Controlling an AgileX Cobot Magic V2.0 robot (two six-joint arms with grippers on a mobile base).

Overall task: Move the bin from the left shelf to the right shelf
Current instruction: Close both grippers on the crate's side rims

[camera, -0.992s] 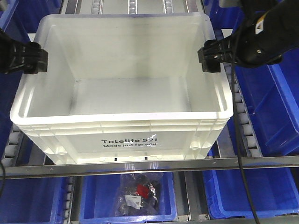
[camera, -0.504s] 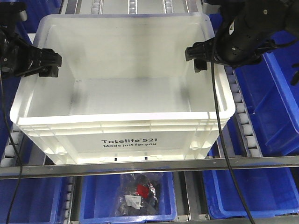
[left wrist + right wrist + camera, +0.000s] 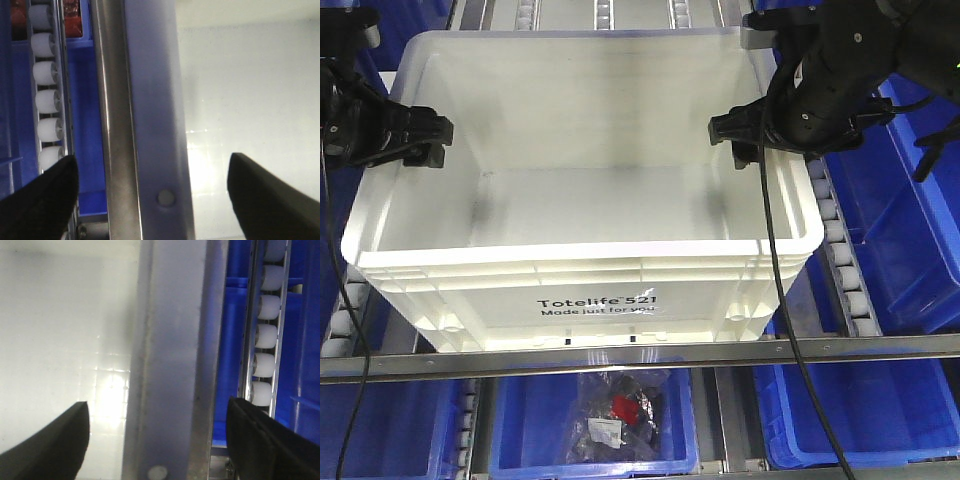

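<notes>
Positioning for the grasp: the white Totelife bin [image 3: 590,290] sits on a roller shelf [image 3: 837,245], with the left hand [image 3: 428,142] and right hand [image 3: 735,138] straddling its side rims, fingers apart. Next, both hands likely need to clamp at once, then lift evenly.
</notes>
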